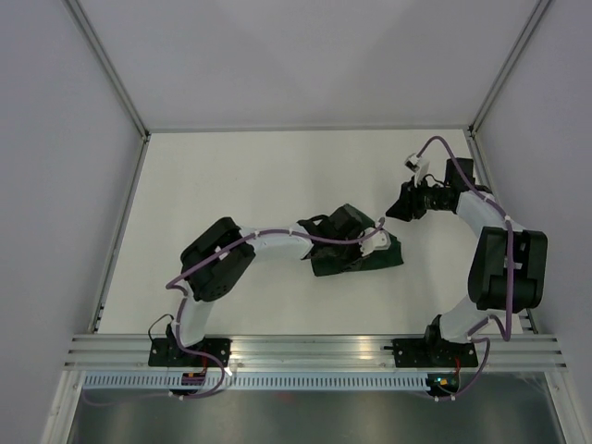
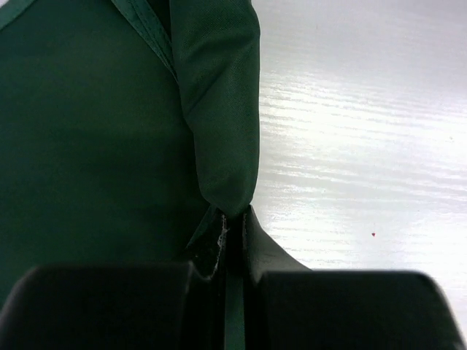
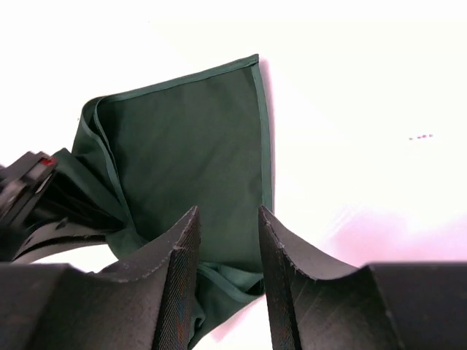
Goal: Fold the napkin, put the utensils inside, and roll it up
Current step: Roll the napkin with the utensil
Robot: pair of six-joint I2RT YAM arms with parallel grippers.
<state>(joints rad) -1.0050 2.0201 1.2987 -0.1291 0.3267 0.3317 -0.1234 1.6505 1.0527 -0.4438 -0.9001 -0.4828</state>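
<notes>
The dark green napkin (image 1: 395, 253) lies bunched and folded on the white table, right of centre. My left gripper (image 1: 374, 240) is on top of it, shut on a rolled fold of the napkin (image 2: 219, 109); the cloth runs down between its fingertips (image 2: 233, 219). My right gripper (image 1: 398, 205) hovers just behind and to the right of the napkin, apart from it, open with nothing between its fingers (image 3: 228, 211). Its wrist view looks down on a flat hemmed panel of the napkin (image 3: 190, 138). The utensils are out of view.
Grey walls with metal corner posts (image 1: 125, 102) enclose the table on three sides. An aluminium rail (image 1: 314, 350) carrying both arm bases runs along the near edge. The right arm's elbow (image 1: 507, 264) stands near the right wall. The left arm (image 3: 29, 197) shows beside the napkin.
</notes>
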